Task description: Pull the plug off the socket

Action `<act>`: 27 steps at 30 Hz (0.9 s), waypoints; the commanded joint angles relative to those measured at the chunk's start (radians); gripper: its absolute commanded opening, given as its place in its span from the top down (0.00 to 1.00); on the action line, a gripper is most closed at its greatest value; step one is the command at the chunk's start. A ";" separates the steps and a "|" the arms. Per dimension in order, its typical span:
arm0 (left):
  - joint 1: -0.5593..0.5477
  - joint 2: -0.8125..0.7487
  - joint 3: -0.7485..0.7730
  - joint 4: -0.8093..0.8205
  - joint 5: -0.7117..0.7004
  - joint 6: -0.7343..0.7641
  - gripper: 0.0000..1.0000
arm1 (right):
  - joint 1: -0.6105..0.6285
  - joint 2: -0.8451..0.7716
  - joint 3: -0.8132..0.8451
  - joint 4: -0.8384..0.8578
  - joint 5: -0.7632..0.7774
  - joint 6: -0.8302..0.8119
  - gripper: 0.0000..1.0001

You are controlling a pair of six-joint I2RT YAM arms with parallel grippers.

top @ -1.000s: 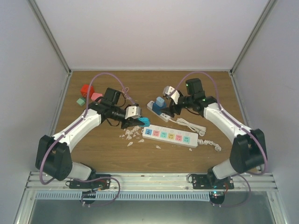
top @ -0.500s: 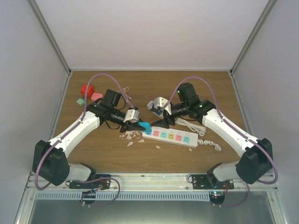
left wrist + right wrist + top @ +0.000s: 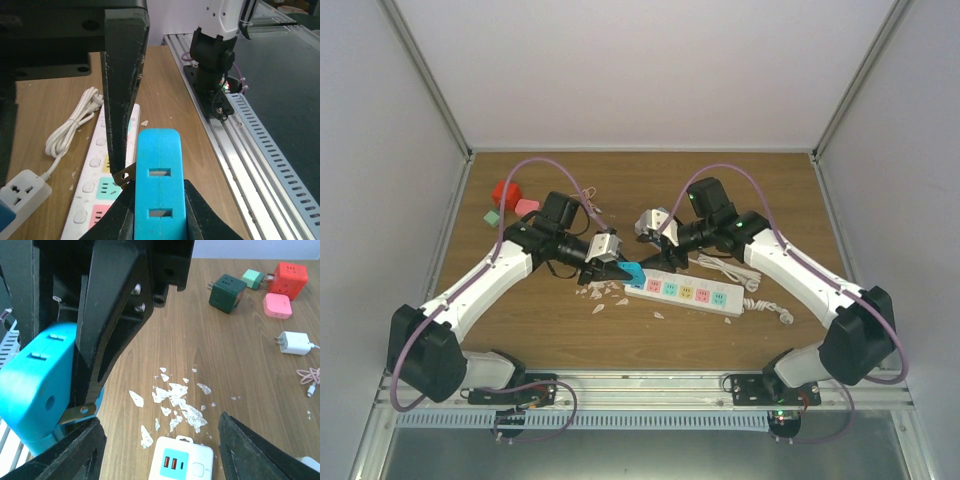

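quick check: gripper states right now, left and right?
Left gripper: closed, holding the blue plug.
Right gripper: open, holding nothing.

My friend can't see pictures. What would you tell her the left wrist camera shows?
Black jaws pinch a blue plug, one metal prong showing, beside a white power strip with coloured sockets on a wooden table.
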 commanded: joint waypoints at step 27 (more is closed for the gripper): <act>0.022 -0.068 -0.013 0.274 -0.127 -0.229 0.91 | 0.034 -0.026 0.043 -0.029 -0.134 0.033 0.69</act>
